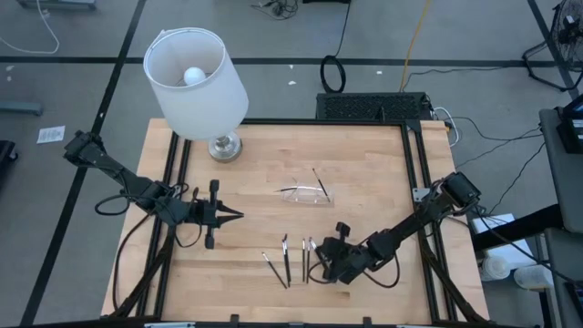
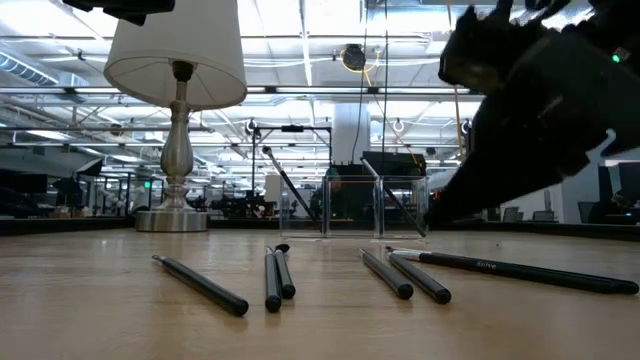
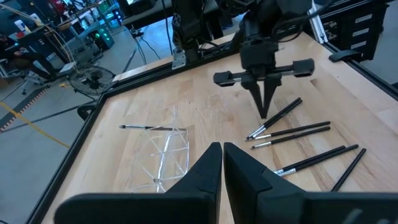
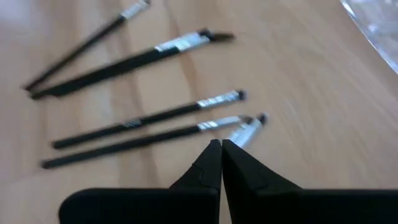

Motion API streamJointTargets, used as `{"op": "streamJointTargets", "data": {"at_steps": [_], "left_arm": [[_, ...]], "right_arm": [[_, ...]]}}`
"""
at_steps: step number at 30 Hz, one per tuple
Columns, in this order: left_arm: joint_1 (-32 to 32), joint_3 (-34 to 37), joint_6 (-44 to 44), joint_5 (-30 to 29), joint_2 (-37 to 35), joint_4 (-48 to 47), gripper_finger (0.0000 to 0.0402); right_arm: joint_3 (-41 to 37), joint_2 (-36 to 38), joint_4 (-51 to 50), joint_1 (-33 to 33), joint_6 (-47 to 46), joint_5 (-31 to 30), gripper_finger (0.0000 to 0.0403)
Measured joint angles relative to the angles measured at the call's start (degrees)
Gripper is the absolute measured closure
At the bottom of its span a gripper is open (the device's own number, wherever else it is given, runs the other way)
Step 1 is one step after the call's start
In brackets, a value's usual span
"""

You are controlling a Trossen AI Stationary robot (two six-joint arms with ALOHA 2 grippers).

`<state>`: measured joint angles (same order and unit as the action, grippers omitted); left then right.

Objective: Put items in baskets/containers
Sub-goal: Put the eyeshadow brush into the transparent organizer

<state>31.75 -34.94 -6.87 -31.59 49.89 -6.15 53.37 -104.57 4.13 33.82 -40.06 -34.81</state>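
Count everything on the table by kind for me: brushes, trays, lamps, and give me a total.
Loose brushes on the table: 6 (two lie close together)
Brushes in the tray: 2
Clear tray: 1
Lamp: 1
Total: 10

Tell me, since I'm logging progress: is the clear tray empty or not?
Not empty. Two brushes lean in the clear tray, their ends poking over the rim; the other brushes lie on the table.
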Motion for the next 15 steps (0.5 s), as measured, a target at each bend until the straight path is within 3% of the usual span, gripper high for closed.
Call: {"op": "streamJointTargets", "data": {"at_steps": [5, 15], "left_arm": [[0.0, 0.0, 0.03, 0.0, -0.01, 0.0, 0.0376], [0.0, 0.0, 0.11, 0.04, 0.0, 0.01, 0.0376]], "right_arm": [[0.06, -0.3, 2.42, -0.64, 1.11, 4.98, 0.0403], [0.04, -2.88, 1.22, -1.14, -1.24, 4.82, 0.0403]]}}
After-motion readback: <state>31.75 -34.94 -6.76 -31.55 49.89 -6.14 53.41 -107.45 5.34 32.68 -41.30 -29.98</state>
